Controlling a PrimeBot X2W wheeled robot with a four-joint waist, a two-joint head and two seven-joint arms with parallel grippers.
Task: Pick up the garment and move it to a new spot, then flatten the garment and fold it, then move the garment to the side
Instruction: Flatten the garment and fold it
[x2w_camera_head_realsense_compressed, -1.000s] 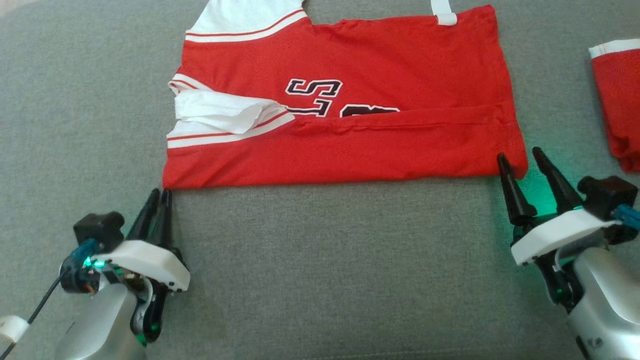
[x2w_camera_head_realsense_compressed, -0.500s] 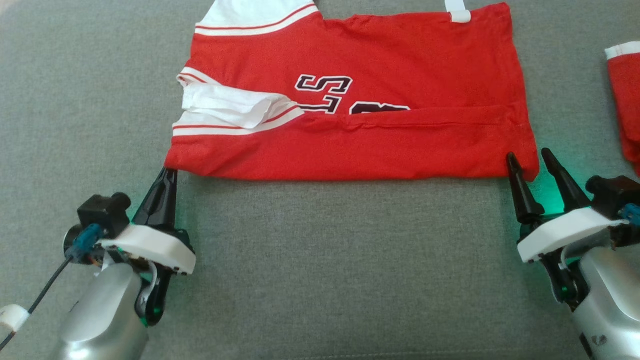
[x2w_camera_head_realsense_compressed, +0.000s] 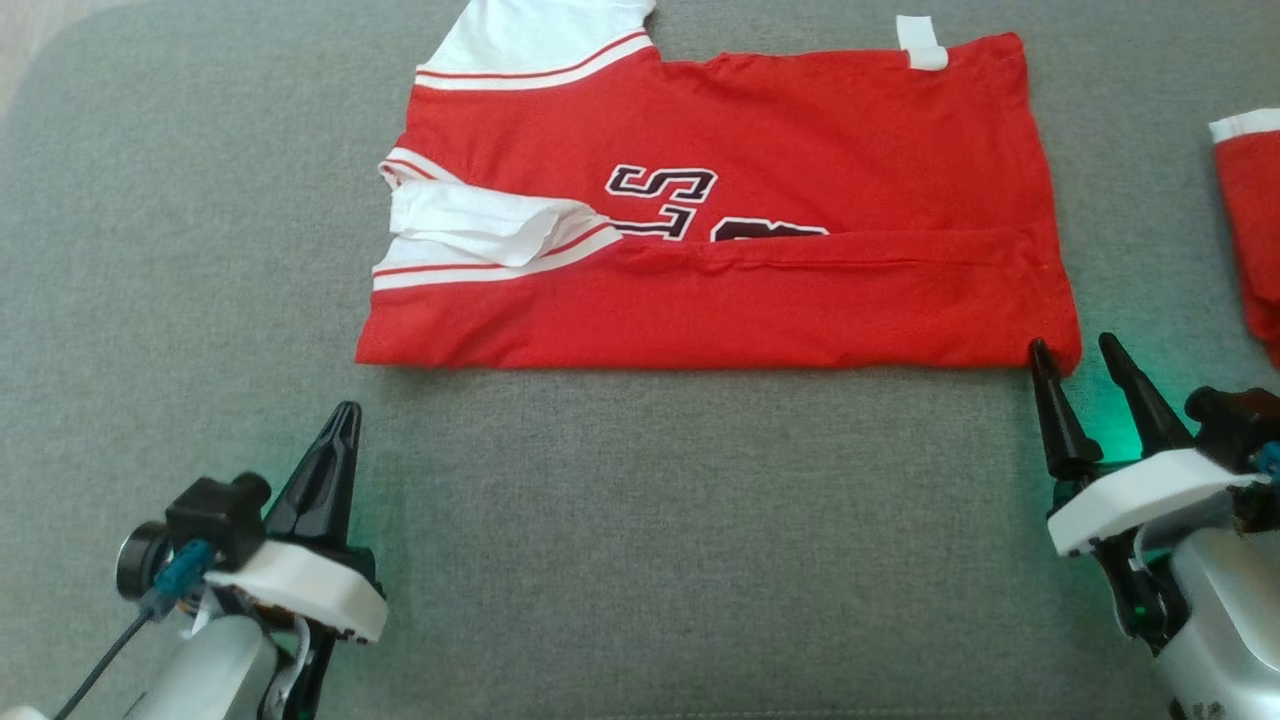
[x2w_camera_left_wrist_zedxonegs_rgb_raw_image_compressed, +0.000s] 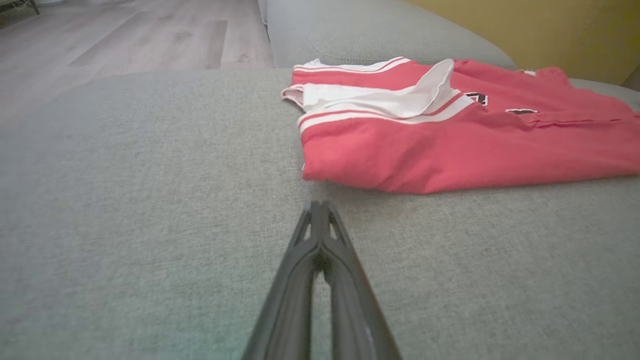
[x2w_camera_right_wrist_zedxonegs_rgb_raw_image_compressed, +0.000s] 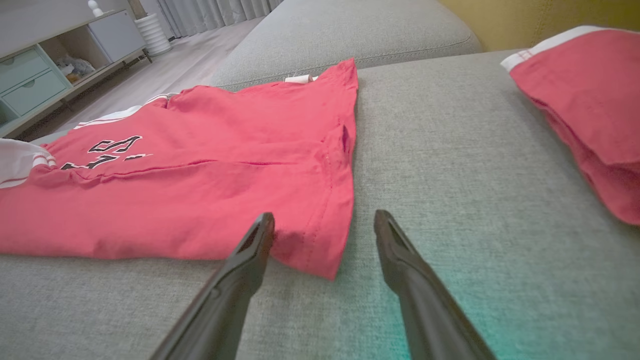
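The garment (x2w_camera_head_realsense_compressed: 720, 200), a red jersey with white sleeves and dark lettering, lies spread on the grey sofa cushion (x2w_camera_head_realsense_compressed: 650, 520), its near edge folded over. My left gripper (x2w_camera_head_realsense_compressed: 345, 412) is shut on nothing and stands a little short of the garment's near left corner. In the left wrist view the left gripper (x2w_camera_left_wrist_zedxonegs_rgb_raw_image_compressed: 318, 205) has its tips pressed together just before the garment's (x2w_camera_left_wrist_zedxonegs_rgb_raw_image_compressed: 450, 145) red edge. My right gripper (x2w_camera_head_realsense_compressed: 1074, 345) is open, with the near right corner between its fingers. The right wrist view shows the right gripper (x2w_camera_right_wrist_zedxonegs_rgb_raw_image_compressed: 324, 217) spread on either side of that corner of the garment (x2w_camera_right_wrist_zedxonegs_rgb_raw_image_compressed: 200, 190).
A second red folded cloth (x2w_camera_head_realsense_compressed: 1250, 220) with a white band lies at the right on the cushion, also the folded cloth (x2w_camera_right_wrist_zedxonegs_rgb_raw_image_compressed: 585, 100) in the right wrist view. Beyond the sofa are a wood floor (x2w_camera_left_wrist_zedxonegs_rgb_raw_image_compressed: 125, 35) and a pale cabinet (x2w_camera_right_wrist_zedxonegs_rgb_raw_image_compressed: 45, 65).
My left gripper shut at the garment's near left corner, then drew back from it with nothing held. The camera shifted. The right gripper stays open at the near right corner.
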